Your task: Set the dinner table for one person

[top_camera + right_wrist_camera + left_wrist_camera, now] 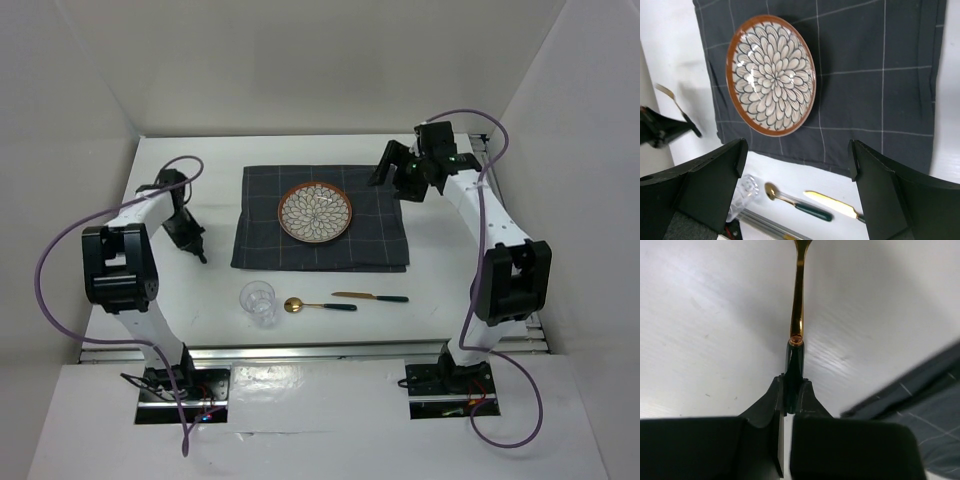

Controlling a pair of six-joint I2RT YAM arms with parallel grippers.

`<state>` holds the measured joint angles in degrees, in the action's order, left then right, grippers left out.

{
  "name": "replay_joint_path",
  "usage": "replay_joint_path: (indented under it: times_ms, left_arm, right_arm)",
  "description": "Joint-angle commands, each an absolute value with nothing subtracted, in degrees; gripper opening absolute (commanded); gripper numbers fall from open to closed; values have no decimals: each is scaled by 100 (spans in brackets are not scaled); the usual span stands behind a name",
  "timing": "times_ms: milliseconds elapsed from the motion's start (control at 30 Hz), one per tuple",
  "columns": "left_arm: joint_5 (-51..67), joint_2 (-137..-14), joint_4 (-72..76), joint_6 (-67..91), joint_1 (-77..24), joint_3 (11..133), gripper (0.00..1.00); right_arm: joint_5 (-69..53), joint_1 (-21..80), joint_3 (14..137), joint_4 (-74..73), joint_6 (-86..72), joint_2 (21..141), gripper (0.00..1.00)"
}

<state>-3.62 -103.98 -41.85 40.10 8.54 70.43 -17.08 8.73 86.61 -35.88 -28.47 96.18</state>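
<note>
Setting out cutlery is judged the step in hand: the fork [798, 305] is clamped by its dark handle in the left pincer [792, 390], over the bare tabletop [700, 315], with the checked mat [920, 405] to that pincer's right. The right pincer [796, 155] is spread wide and empty, with the plate [771, 75] ahead of it. Next, the fork likely needs to be carried to the mat and laid flat beside the plate.

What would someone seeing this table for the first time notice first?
The petal-patterned plate with its brown rim, centred on the dark checked mat in the middle of the table. Next, the left gripper, left of the mat, shut on the dark green handle of a gold utensil, probably a fork. A glass, spoon and knife sit in a row in front of the mat.
</note>
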Motion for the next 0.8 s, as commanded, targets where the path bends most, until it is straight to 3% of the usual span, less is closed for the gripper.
replay_joint_path:
  times_ms: [0,133,267,567,767]
  left_arm:
    - [-564,-10152,-4307,2789,274,7654,0]
    - [-667,-10159,-4307,2443,-945,8110,0]
    - [-721,-11018,-4974,2443,-1492,9077,0]
    - [-659,-12330,-5308,2584,-1696,10378,0]
    - [-659,-12542,-5396,2382,-1749,10477,0]
  right_arm:
    - [-1723,861,8701,-4025,-2496,9255,94]
    - [-1723,914,8596,-4131,-2417,9193,94]
    - [-1460,1098,8596,-4315,-2548,9141,93]
    - [-1416,2301,8351,-4289,-2443,8991,92]
    - [-1345,2698,8042,-4228,-2751,8886,92]
